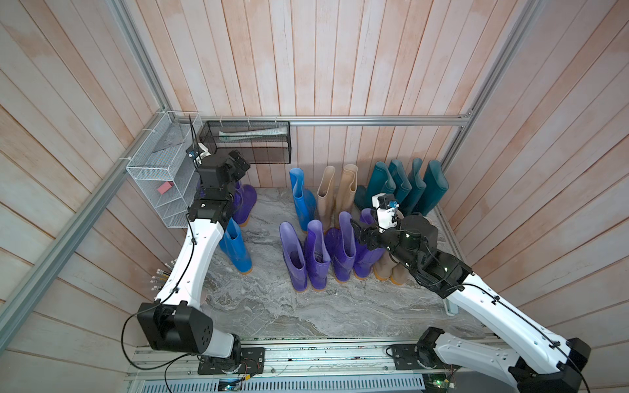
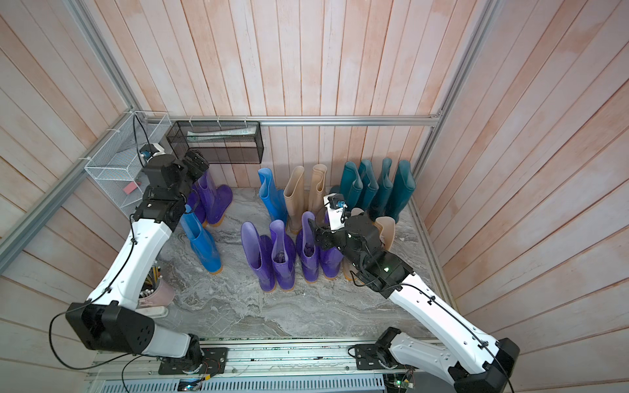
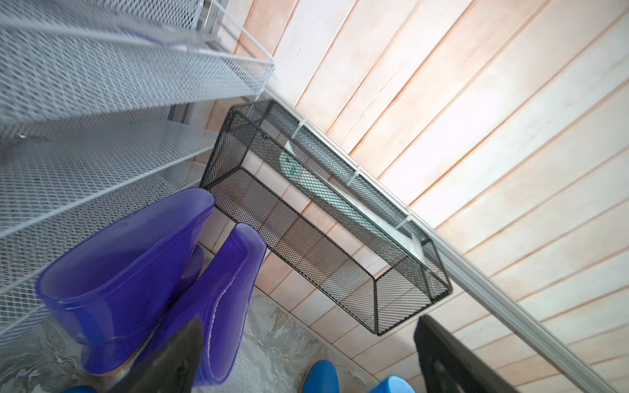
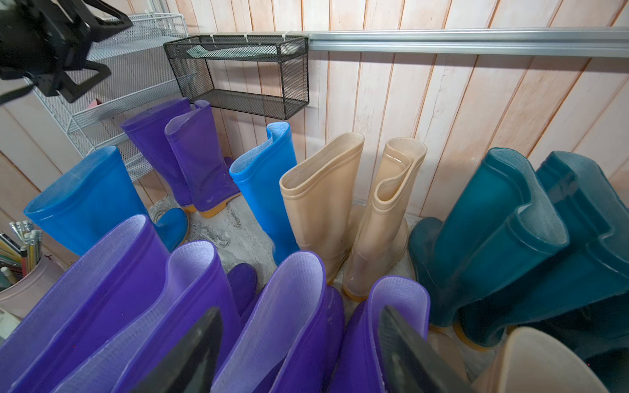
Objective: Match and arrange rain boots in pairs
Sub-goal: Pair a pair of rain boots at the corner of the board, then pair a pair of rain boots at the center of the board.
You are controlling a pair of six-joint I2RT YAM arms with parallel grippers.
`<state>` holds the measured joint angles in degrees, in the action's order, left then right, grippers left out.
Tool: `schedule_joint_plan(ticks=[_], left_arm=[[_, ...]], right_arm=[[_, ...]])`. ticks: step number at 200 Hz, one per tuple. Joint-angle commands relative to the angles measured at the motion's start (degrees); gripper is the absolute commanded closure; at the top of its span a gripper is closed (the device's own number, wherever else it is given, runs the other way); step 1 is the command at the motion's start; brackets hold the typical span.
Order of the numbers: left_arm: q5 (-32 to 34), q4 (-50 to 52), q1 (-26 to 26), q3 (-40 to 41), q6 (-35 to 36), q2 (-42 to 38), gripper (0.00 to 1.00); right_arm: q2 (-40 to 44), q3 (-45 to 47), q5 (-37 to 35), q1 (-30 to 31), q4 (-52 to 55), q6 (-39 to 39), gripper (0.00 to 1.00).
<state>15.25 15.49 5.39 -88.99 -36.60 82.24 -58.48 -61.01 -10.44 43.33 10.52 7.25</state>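
Open left gripper (image 1: pixel 242 162) over the far-left purple pair (image 1: pixel 246 202); right gripper (image 1: pixel 358 231) also open (jaws apart, clasping nothing) above the near purple row (image 1: pixel 316 251) of four boots.

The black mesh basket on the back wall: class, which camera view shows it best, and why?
The right wrist view: the black mesh basket is whole, sharp and seen front-on. The left wrist view shows it from below, tilted. In both top views it is small, its corner behind the left gripper.
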Motion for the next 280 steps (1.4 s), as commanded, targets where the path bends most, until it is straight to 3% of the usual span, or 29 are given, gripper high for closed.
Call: schedule_joint_plan(ticks=[1, 41, 76, 107, 137, 146, 154, 160, 168, 174, 188, 201, 229, 280], left_arm=[[0.13, 12.63, 1.52, 2.11, 1.17, -4.16, 0.00], [1.10, 29.65, 2.55, 7.95, 1.91, -15.13, 0.00], [0.14, 39.38, 2.52, 10.52, -0.29, -17.08, 0.00], [-3.96, 37.35, 0.66, 15.73, 0.67, -14.88, 0.00], [-9.05, 31.26, -4.77, 20.36, 4.30, -11.62, 0.00], [-9.82, 29.63, -5.28, 21.02, 5.70, -11.05, 0.08], [-9.45, 29.37, -5.26, 21.01, 6.43, -10.95, 0.21], [-9.60, 29.09, -5.30, 20.98, 7.27, -11.11, 0.35], [-9.98, 29.44, -5.30, 20.60, 7.94, -11.54, 0.64], [-11.11, 29.84, -5.29, 20.26, 8.78, -11.95, 0.80], [-15.33, 32.34, -5.30, 18.11, 10.01, -12.43, 0.99], [-19.67, 36.76, -4.52, 14.57, 11.29, -11.98, 1.00], [-18.75, 43.46, 0.88, 11.72, 12.63, -13.19, 1.00], [-20.07, 42.52, 4.46, 9.58, 16.66, -12.81, 1.00]], right_arm=[[0.92, -0.18, 1.27, -0.20, -0.31, -0.39, 0.25], [0.74, 0.33, 2.81, -0.22, -1.20, -0.42, 0.25], [-0.16, 0.54, 4.72, -0.18, -2.19, 0.08, 0.25], [0.82, 0.79, 4.49, -0.18, -2.06, 0.31, 0.25], [1.60, 1.16, 4.02, -0.18, -1.83, 0.40, 0.24], [1.64, 1.14, 4.13, -0.18, -1.70, 0.40, 0.24], [1.69, 1.24, 4.11, -0.18, -1.64, 0.47, 0.24], [1.76, 1.31, 4.08, -0.18, -1.64, 0.48, 0.24], [1.85, 1.38, 4.04, -0.20, -1.53, 0.40, 0.24], [1.81, 1.49, 3.88, -0.20, -1.51, 0.40, 0.24], [1.78, 1.55, 3.59, -0.18, -1.67, 0.14, 0.24], [1.28, 0.80, 3.58, -0.18, -0.75, -0.10, 0.25], [1.04, 0.80, 3.32, -0.18, -0.52, -0.12, 0.24], [0.21, 0.34, 4.34, -0.20, -0.76, 0.31, 0.25]])
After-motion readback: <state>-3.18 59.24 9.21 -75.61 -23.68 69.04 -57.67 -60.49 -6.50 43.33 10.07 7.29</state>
